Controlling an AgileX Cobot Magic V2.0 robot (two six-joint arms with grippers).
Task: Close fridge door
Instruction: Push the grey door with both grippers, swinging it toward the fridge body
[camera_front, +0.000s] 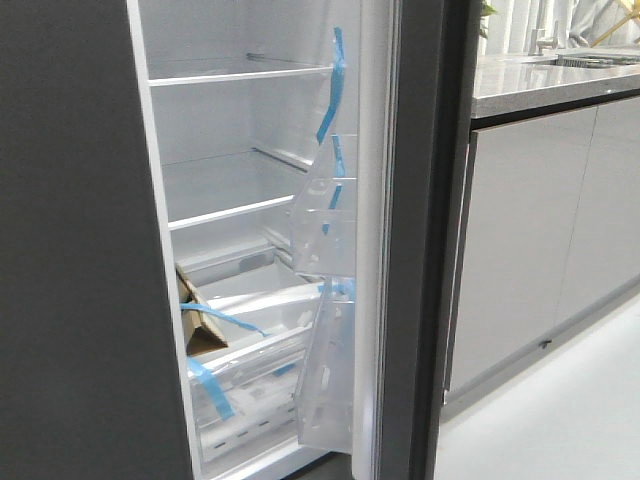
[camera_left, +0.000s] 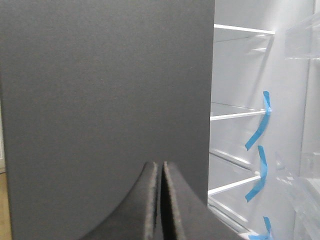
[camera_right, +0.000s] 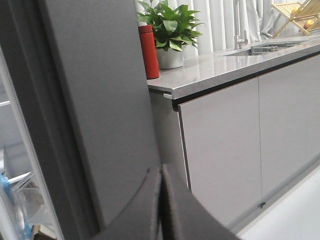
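The fridge door (camera_front: 420, 250) stands open, seen edge-on as a tall dark grey panel. Its white inner lining carries clear plastic bins (camera_front: 325, 300) with blue tape strips (camera_front: 335, 80). In the right wrist view its dark outer face (camera_right: 100, 100) fills the left half. My right gripper (camera_right: 161, 172) is shut and empty, its tips close to that face near the door's edge; contact cannot be told. My left gripper (camera_left: 160, 167) is shut and empty, facing the other dark grey door (camera_left: 100, 75), which is closed. Neither gripper shows in the front view.
The fridge interior (camera_front: 240, 150) holds white shelves and a cardboard box (camera_front: 200, 320). Pale grey cabinet fronts (camera_front: 540, 230) under a stone counter (camera_front: 540, 85) stand right of the door. A red bottle (camera_right: 148, 52) and a potted plant (camera_right: 170, 25) stand on the counter. Pale floor (camera_front: 560, 420) lies at lower right.
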